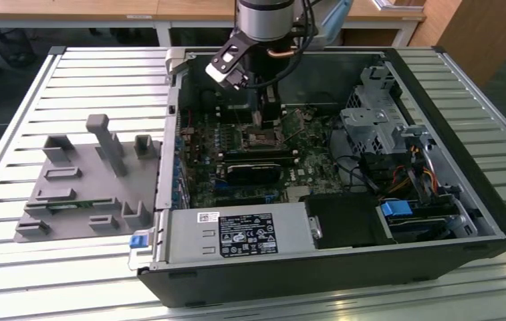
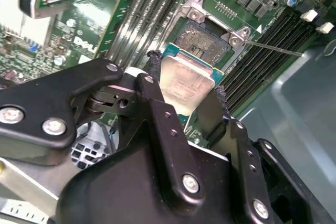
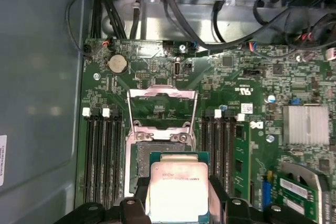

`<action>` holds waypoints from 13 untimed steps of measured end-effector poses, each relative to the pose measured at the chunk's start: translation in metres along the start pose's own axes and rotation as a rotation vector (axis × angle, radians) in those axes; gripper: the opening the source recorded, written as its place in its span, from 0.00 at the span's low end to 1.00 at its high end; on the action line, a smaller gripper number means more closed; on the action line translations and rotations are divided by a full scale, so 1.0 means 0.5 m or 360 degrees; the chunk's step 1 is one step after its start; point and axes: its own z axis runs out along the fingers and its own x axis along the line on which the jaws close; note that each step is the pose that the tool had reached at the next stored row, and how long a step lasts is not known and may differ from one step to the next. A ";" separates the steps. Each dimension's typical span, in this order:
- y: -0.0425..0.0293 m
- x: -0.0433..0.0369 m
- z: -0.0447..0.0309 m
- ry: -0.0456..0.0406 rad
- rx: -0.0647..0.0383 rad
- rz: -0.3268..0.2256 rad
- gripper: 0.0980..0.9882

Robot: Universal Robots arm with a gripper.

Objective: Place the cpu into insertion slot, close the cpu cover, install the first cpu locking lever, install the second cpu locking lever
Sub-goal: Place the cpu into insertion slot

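1. Grey moulded fixture tray (image 1: 83,180) at the exterior view's left, on a slatted metal table (image 1: 21,267); upright posts and shallow recesses, contents too small to tell.
2. To its right, an open black computer case (image 1: 324,281). Holds a green motherboard (image 1: 315,167), a labelled power supply (image 1: 234,234) along the near wall, and a metal drive cage (image 1: 373,127) toward the exterior view's right.
3. Inside the case, over the board: gripper (image 1: 268,117) clamped on the cpu (image 2: 186,85), with black fingers (image 2: 157,93) pressing two opposite edges.
4. Cpu held just short of the insertion slot (image 3: 142,156) and not seated in it, overlapping the slot's near rim in the first wrist view.
5. Roughly level, silver-grey top facing both wrist cameras; square, so no long axis; edges parallel to the slot's rim.
6. Beyond the slot, the cpu cover (image 3: 163,93) swung up and open, with board visible through its window; black memory slots (image 3: 102,156) on both sides of the socket.
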 end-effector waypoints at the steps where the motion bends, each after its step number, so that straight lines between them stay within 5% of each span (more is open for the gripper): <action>1: 0.000 0.002 0.004 0.0000 0.0000 0.0000 0.48; 13: -0.008 0.021 0.047 -0.0002 0.0000 0.0000 0.48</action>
